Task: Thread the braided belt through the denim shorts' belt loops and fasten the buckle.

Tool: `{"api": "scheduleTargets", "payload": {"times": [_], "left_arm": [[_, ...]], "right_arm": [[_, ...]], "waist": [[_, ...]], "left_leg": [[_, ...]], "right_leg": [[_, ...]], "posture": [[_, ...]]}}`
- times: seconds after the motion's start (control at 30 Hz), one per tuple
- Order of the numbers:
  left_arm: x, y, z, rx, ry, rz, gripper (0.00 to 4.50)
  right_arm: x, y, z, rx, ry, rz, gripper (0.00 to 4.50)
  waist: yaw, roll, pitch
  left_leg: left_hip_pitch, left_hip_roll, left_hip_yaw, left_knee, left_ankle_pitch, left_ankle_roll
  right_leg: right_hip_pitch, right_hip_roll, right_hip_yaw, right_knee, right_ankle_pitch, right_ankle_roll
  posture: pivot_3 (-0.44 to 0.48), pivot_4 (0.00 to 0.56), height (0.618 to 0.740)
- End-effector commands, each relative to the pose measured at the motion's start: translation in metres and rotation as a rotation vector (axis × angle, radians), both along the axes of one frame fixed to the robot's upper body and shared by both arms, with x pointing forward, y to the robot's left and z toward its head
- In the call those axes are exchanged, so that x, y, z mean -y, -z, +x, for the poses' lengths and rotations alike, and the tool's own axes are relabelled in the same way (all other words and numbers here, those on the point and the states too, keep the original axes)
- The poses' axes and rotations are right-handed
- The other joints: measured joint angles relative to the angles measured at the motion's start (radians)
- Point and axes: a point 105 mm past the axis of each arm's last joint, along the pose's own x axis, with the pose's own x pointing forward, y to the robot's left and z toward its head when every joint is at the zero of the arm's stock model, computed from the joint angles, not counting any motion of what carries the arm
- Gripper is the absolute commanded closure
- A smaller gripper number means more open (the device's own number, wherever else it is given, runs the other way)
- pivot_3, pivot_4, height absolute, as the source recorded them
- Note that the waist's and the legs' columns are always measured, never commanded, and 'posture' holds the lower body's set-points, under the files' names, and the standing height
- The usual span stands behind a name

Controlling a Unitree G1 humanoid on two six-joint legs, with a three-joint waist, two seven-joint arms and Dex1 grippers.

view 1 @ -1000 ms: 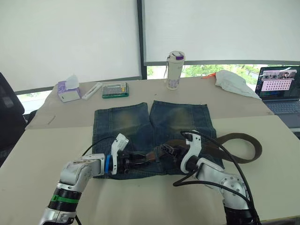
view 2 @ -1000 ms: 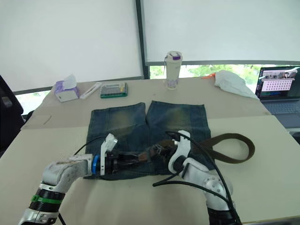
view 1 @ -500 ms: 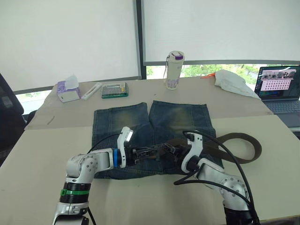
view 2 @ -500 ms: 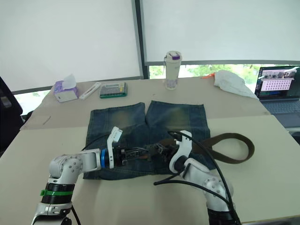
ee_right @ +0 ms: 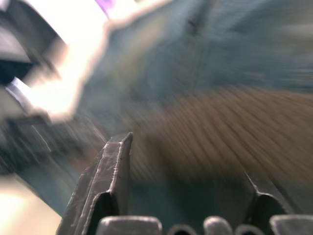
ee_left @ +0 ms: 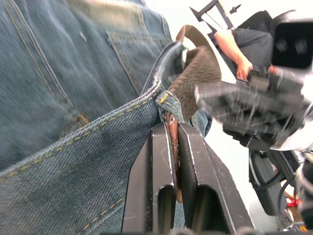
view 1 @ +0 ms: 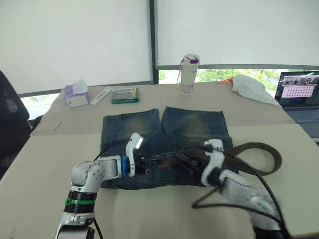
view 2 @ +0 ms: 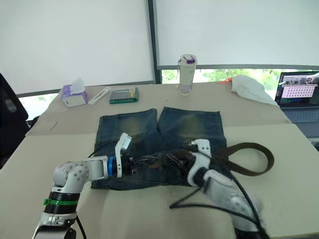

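Mid-threading: my left tool (ee_left: 173,147) pinches the braided belt (ee_left: 195,78) at a belt loop (ee_left: 169,104); my right tool (ee_right: 188,193), wide beside it, should feed slack next.

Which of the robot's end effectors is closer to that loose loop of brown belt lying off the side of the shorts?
The right end effector. It sits over the denim shorts on the side where the braided belt loops out, while the left end effector is further along the waistband, away from the loop.

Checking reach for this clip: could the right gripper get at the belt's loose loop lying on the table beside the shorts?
Probably yes: the braided belt loops over bare table on the right gripper's own side, nothing lying across it.
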Motion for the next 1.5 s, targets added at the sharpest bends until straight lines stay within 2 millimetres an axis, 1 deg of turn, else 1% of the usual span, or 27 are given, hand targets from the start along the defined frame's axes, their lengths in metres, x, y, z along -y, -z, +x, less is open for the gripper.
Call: {"api": "scheduleTargets", "payload": {"times": [0.03,0.13,0.2,0.3,0.4,0.47,0.6,0.7,0.77,0.83,0.93,1.0,1.07,1.17,1.23,1.27,1.37,1.43,1.47,1.5], "left_arm": [[-0.004,-0.013,0.007,0.042,-0.004,-0.026,4.5],[-0.001,-0.013,0.008,0.04,0.004,-0.033,4.5],[0.001,-0.012,0.008,0.038,0.01,-0.037,4.5],[0.004,-0.01,0.006,0.036,0.021,-0.037,4.5],[0.005,-0.01,0.004,0.037,0.027,-0.037,4.5],[0.005,-0.01,0.004,0.038,0.028,-0.035,4.5],[0.003,-0.009,0.003,0.045,0.025,-0.028,4.5],[0.002,-0.009,0.002,0.047,0.023,-0.026,4.5],[0.002,-0.007,0.0,0.047,0.027,-0.023,4.5],[0.003,-0.006,-0.001,0.048,0.03,-0.02,4.5],[0.004,-0.005,-0.002,0.051,0.033,-0.02,4.5],[0.005,-0.004,-0.002,0.058,0.04,-0.017,4.5],[0.008,-0.005,-0.003,0.063,0.047,-0.018,4.5],[0.012,-0.008,-0.003,0.073,0.056,-0.026,4.5],[0.016,-0.009,-0.002,0.079,0.058,-0.036,4.5],[0.019,-0.01,-0.003,0.082,0.064,-0.042,4.5],[0.033,-0.014,-0.007,0.09,0.1,-0.072,4.5],[0.043,-0.015,-0.002,0.098,0.119,-0.074,4.5],[0.048,-0.015,-0.001,0.101,0.126,-0.073,4.5],[0.055,-0.017,0.006,0.104,0.137,-0.075,4.5]], "right_arm": [[0.021,-0.008,-0.022,0.06,-0.049,-0.257,2.08],[0.043,-0.004,-0.024,0.031,-0.009,-0.377,2.08],[0.052,-0.002,-0.021,0.009,0.025,-0.389,2.08],[0.057,0.004,-0.014,-0.031,0.054,-0.385,2.08],[0.054,0.009,-0.007,-0.072,0.05,-0.364,2.08],[0.055,0.011,-0.001,-0.074,0.061,-0.385,2.08],[0.071,0.011,0.007,-0.079,0.1,-0.499,2.08],[0.083,0.018,0.004,-0.129,0.091,-0.598,2.08],[0.087,0.023,0.004,-0.162,0.078,-0.638,2.08],[0.086,0.026,0.006,-0.177,0.06,-0.652,2.08],[0.074,0.03,0.012,-0.196,0.023,-0.584,2.08],[0.071,0.033,0.015,-0.209,0.01,-0.572,2.08],[0.069,0.036,0.018,-0.218,0.012,-0.554,2.6],[0.069,0.035,0.016,-0.219,0.004,-0.547,3.59],[0.075,0.034,0.014,-0.209,0.024,-0.547,4.29],[0.079,0.032,0.012,-0.202,0.042,-0.551,4.46],[0.101,0.023,0.006,-0.18,0.155,-0.538,4.46],[0.126,0.017,0.003,-0.17,0.302,-0.552,4.46],[0.136,0.016,0.0,-0.17,0.35,-0.556,4.46],[0.154,0.012,-0.005,-0.172,0.46,-0.56,4.46]], "waist": [[0.002,-0.001,0.001],[0.0,-0.003,0.002],[0.0,-0.004,0.003],[0.006,-0.005,0.003],[0.009,-0.006,0.003],[0.009,-0.006,0.003],[0.011,-0.005,0.003],[0.01,-0.005,0.003],[0.009,-0.006,0.003],[0.009,-0.006,0.003],[0.009,-0.009,0.002],[0.006,-0.011,0.001],[0.003,-0.013,0.0],[0.003,-0.013,0.0],[0.006,-0.013,0.0],[0.008,-0.013,0.0],[0.023,-0.013,0.0],[0.039,-0.013,0.0],[0.046,-0.013,0.0],[0.052,-0.013,0.0]], "left_leg": [[0.0,0.0,0.0,0.0,0.0,0.0],[0.0,0.003,0.001,0.0,0.0,-0.001],[0.0,0.004,0.002,0.0,0.0,-0.001],[0.0,0.004,0.002,0.0,0.0,-0.001],[0.0,0.004,0.003,0.0,0.0,0.0],[0.0,0.004,0.003,0.0,0.0,-0.001],[0.0,0.004,0.003,0.0,0.0,0.0],[0.0,0.003,0.003,0.0,0.0,0.0],[0.0,0.004,0.003,0.0,0.0,-0.001],[0.0,0.004,0.003,0.0,0.0,-0.001],[0.001,0.004,0.003,0.0,0.0,-0.001],[0.001,0.005,0.003,0.0,0.0,-0.001],[0.002,0.006,0.003,0.0,0.0,-0.001],[0.002,0.007,0.003,0.0,0.0,-0.001],[0.002,0.007,0.003,0.0,0.0,-0.001],[0.002,0.007,0.003,0.0,0.0,-0.001],[0.001,0.006,0.002,0.001,0.0,-0.001],[0.0,0.005,0.001,0.001,0.0,0.0],[0.0,0.004,0.001,0.002,0.0,0.0],[0.0,0.004,0.001,0.003,0.0,0.0]], "right_leg": [[0.0,0.0,0.0,-0.001,0.0,0.0],[0.002,-0.001,0.001,-0.007,0.0,0.0],[0.002,-0.001,0.002,-0.007,0.0,0.0],[0.002,-0.001,0.002,-0.007,0.0,0.0],[0.002,-0.001,0.002,-0.007,0.0,0.0],[0.002,-0.001,0.002,-0.007,0.0,-0.001],[0.001,-0.001,0.002,-0.007,0.0,-0.001],[0.002,-0.001,0.002,-0.008,0.0,-0.001],[0.002,-0.001,0.002,-0.008,0.0,-0.001],[0.002,-0.001,0.002,-0.008,0.0,-0.001],[0.002,-0.001,0.002,-0.008,0.0,-0.001],[0.003,-0.001,0.002,-0.008,0.001,-0.001],[0.003,-0.001,0.002,-0.008,0.001,-0.001],[0.003,0.0,0.002,-0.008,0.001,-0.002],[0.003,0.0,0.002,-0.008,0.001,-0.002],[0.003,0.0,0.002,-0.008,0.001,-0.002],[0.004,-0.001,0.002,-0.009,0.001,-0.002],[0.004,-0.002,0.002,-0.009,0.001,-0.002],[0.005,-0.002,0.002,-0.009,0.001,-0.002],[0.005,-0.002,0.001,-0.01,0.001,-0.002]], "posture": [[0.0,0.15,0.74],[0.0,0.15,0.74],[0.0,0.15,0.74],[0.0,0.15,0.74],[0.0,0.15,0.74],[0.0,0.15,0.74],[0.0,0.15,0.74],[0.0,0.15,0.74],[0.0,0.15,0.74],[0.0,0.15,0.74],[0.0,0.15,0.74],[0.0,0.15,0.74],[0.0,0.15,0.74],[0.0,0.15,0.74],[0.0,0.15,0.74],[0.0,0.15,0.74],[0.0,0.15,0.74],[0.0,0.15,0.74],[0.0,0.15,0.74],[0.0,0.15,0.74]]}}
